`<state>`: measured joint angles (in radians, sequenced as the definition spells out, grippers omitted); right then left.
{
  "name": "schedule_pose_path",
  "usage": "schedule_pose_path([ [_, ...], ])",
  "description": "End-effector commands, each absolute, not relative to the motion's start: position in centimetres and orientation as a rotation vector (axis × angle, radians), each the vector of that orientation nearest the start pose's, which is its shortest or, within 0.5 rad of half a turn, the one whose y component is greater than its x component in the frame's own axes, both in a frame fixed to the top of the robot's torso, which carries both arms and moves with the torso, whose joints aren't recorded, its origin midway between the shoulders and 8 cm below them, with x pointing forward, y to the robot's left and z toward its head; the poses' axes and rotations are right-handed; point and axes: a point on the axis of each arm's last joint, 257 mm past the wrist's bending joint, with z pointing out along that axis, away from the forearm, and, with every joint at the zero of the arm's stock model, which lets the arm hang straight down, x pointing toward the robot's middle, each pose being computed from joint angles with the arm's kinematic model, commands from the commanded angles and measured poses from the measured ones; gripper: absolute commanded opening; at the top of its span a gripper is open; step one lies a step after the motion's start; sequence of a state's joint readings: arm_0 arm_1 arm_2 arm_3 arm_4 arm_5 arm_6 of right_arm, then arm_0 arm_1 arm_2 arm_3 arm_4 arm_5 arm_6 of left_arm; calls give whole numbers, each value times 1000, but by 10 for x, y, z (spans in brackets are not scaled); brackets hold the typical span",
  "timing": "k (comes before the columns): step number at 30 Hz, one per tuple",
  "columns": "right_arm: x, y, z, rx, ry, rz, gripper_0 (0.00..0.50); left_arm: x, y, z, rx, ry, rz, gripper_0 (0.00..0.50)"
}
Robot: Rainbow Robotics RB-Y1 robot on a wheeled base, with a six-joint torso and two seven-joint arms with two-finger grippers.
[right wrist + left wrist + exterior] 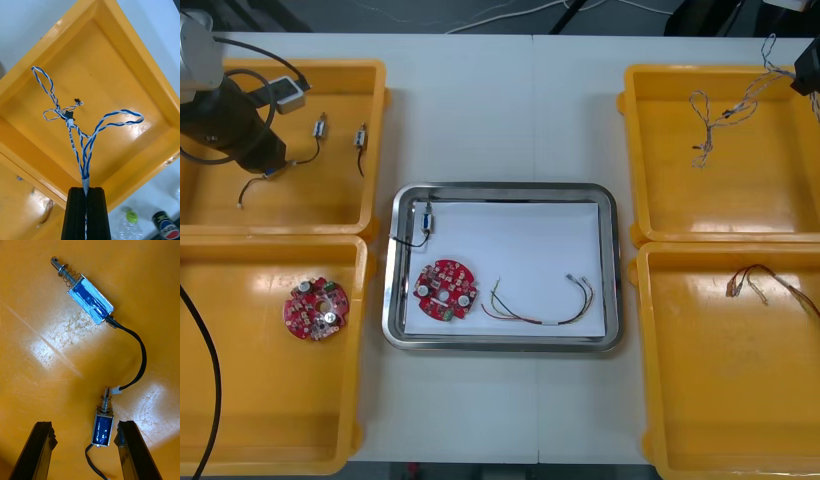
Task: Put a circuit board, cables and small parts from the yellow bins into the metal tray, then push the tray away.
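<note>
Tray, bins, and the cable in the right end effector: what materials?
Tray: likely steel, shiny mirror-like rim; white liner inside, maybe paper. Bins: glossy yellow plastic, by glare and scuffs. Cable in right end effector: twisted blue-and-white wires, probably plastic-insulated.

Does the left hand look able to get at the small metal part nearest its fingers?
Probably yes: the left hand hangs open over the yellow bin, and the small metal part lies on the bin floor between its fingers, with nothing covering it.
</note>
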<state>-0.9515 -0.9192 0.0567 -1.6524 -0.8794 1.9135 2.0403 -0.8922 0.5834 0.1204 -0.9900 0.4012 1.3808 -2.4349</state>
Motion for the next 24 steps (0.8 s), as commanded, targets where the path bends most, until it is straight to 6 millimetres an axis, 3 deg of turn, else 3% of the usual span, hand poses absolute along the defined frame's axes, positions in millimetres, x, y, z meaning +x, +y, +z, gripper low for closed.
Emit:
schedule_pose_path([
  [1, 509, -343, 49, -1058, 2280, -442, 0, 618, 390, -167, 1107, 2319, 446, 500],
  [8, 502, -347, 70, -1067, 2253, -448, 0, 614, 394, -175, 1115, 2312, 466, 500],
  [15, 499, -351, 72, -1075, 2253, -450, 0, 611, 397, -180, 1115, 2312, 470, 500],
  [19, 500, -351, 72, -1076, 2252, -457, 36, 611, 396, -184, 1117, 2309, 478, 500],
  [22, 500, -352, 73, -1080, 2248, -469, 372, 611, 395, -187, 1117, 2308, 484, 495],
  [24, 501, -352, 70, -1088, 2250, -466, 489, 613, 392, -189, 1117, 2301, 483, 484],
])
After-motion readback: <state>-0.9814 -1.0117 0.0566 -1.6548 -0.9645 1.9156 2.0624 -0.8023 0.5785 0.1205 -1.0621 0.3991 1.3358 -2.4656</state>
